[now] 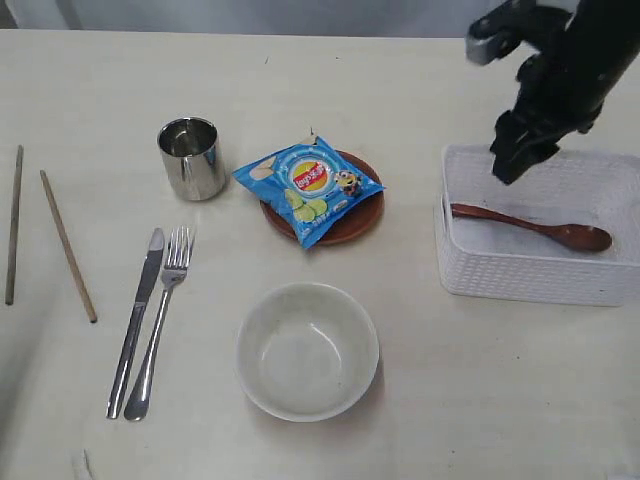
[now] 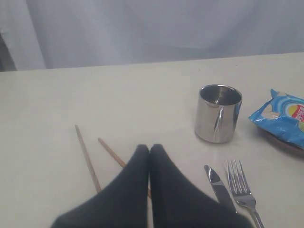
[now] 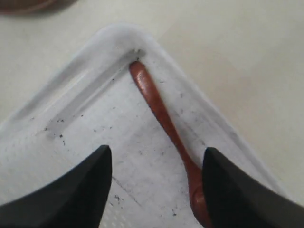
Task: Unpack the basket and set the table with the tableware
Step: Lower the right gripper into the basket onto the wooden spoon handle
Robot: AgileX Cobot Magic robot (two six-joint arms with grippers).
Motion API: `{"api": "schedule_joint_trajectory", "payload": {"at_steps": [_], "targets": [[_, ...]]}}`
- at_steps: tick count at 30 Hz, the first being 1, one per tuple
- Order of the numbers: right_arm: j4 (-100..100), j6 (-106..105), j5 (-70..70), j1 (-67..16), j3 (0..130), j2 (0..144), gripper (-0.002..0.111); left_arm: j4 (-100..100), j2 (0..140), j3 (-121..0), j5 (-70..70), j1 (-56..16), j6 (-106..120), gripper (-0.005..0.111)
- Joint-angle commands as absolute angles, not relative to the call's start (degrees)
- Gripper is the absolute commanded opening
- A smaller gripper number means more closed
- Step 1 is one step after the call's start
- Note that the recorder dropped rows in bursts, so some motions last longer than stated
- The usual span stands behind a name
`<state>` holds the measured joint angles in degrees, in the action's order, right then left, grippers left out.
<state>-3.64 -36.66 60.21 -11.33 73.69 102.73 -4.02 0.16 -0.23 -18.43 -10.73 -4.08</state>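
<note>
The white basket stands at the right of the table. Only the dark wooden spoon lies in it. My right gripper hangs open just above the basket's inside, empty, with the spoon's bowl close to one finger. Laid out on the table are two chopsticks, a knife, a fork, the steel cup, the pale bowl and the brown plate. My left gripper is shut and empty, held back from the chopsticks, outside the exterior view.
A blue chip bag lies on the plate and covers most of it. The cup, knife and fork sit ahead and to the right of my left gripper. A grey curtain hangs behind the table's far edge.
</note>
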Motion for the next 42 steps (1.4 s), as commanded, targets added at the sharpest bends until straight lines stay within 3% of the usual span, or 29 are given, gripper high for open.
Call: {"api": "schedule_joint_trajectory", "payload": {"at_steps": [1,4,10,23,38,40,42], "targets": [[-1.50,-40.28,61.53,-14.42,73.77,106.76,0.044,-4.16,0.00,0.00,-18.26,-10.59,-4.08,0.000],[-0.64,-43.08,59.81,-14.54,73.77,108.12,0.034,-4.16,0.00,0.00,-18.26,-10.59,-4.08,0.000],[1.58,-43.36,57.14,-13.96,73.77,108.83,0.048,-4.16,0.00,0.00,-18.26,-10.59,-4.08,0.000],[3.31,-49.10,58.73,-13.96,73.65,112.08,0.048,-4.16,0.00,0.00,-18.26,-10.59,-4.08,0.000],[5.46,-47.08,48.44,-13.96,70.35,116.19,0.048,-4.16,0.00,0.00,-18.26,-10.59,-4.08,0.000],[5.46,-47.08,48.84,-13.96,70.19,116.19,0.042,-4.16,0.00,0.00,-18.26,-10.59,-4.08,0.000],[5.46,-47.08,48.97,-13.96,69.90,116.19,0.029,-4.16,0.00,0.00,-18.26,-10.59,-4.08,0.000]]}}
